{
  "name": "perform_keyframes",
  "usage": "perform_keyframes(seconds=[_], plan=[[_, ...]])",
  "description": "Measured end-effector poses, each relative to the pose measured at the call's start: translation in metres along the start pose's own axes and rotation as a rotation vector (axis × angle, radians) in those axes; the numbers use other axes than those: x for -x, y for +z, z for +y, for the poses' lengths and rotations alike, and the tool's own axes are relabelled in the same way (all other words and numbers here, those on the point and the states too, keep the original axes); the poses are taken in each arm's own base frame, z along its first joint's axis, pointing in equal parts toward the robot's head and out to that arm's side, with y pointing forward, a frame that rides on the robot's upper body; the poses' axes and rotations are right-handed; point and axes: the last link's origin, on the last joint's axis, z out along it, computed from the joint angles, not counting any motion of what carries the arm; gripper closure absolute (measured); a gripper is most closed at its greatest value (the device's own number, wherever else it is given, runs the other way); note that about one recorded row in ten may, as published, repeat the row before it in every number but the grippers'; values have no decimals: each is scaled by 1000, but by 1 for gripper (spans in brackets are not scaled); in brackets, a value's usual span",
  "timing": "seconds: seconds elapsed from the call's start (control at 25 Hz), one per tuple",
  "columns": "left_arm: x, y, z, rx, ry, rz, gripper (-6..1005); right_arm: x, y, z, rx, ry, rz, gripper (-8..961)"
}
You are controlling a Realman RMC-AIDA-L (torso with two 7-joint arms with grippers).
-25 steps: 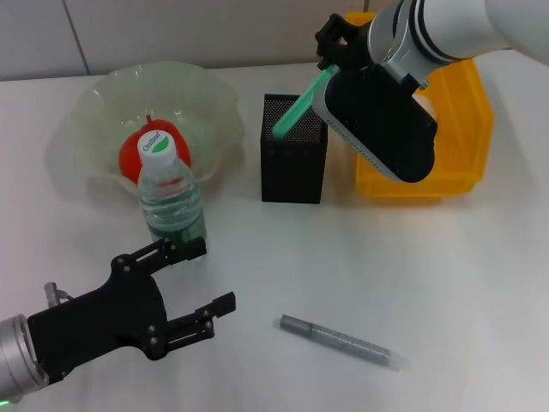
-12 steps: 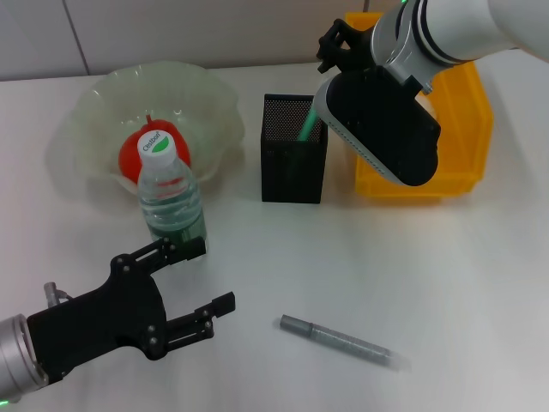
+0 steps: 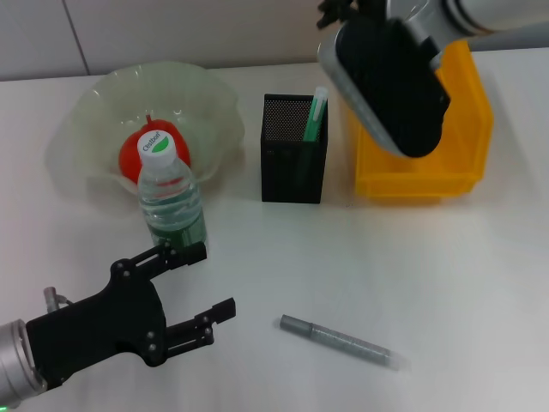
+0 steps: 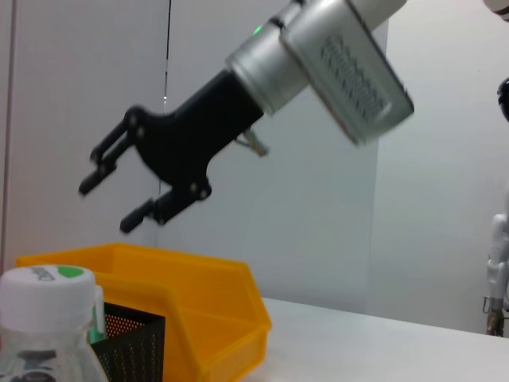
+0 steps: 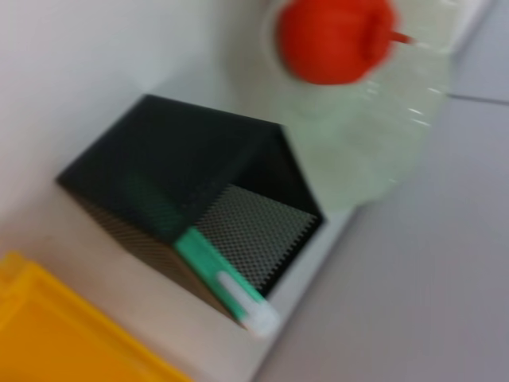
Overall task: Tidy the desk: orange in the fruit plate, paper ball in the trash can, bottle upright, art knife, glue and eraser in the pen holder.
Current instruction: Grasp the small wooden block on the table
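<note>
Movement since a second ago: the right gripper (image 4: 119, 195) has let go of the green stick (image 3: 315, 115) and risen away from the pen holder (image 3: 294, 161). Earlier it held the stick slanted above the holder's mouth; half a second ago the stick was partly inside. The stick now stands inside the holder, leaning against the corner nearest the trash can (image 3: 426, 129), its pale tip poking above the rim. In the left wrist view the right gripper hangs in the air above the trash can with its black fingers apart and nothing between them.

The pen holder, a square black mesh box, stands near the middle of the table's far edge. The trash can, a yellow-orange bin, sits just beside it toward the table's right edge. The fruit plate (image 3: 94, 103), a pale-green bowl with a wavy rim, sits toward the far left corner with the orange (image 3: 133, 156) inside it. The bottle (image 3: 171, 202) stands upright just in front of the plate, white cap on top, green label around its body. A grey pen-like stick (image 3: 340, 341) lies flat near the table's near edge, well apart from everything else.

The left gripper (image 3: 204, 287) rests low by the near left corner, just in front of the bottle, fingers spread and empty, unmoved across all three moments.
</note>
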Motion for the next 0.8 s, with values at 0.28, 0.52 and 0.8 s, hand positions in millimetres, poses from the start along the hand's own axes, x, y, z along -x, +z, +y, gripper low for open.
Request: perform_keyframes(seconds=[0.28, 0.52, 0.8], plan=[[-1, -2, 2, 15, 3, 6, 229, -17, -55, -13, -188, 267, -56, 408], [-4, -7, 7, 25, 37, 33, 230, -37, -115, 5, -371, 637, -280, 387], [-7, -20, 16, 28, 61, 78, 230, -53, -139, 90, -452, 1072, -646, 386]])
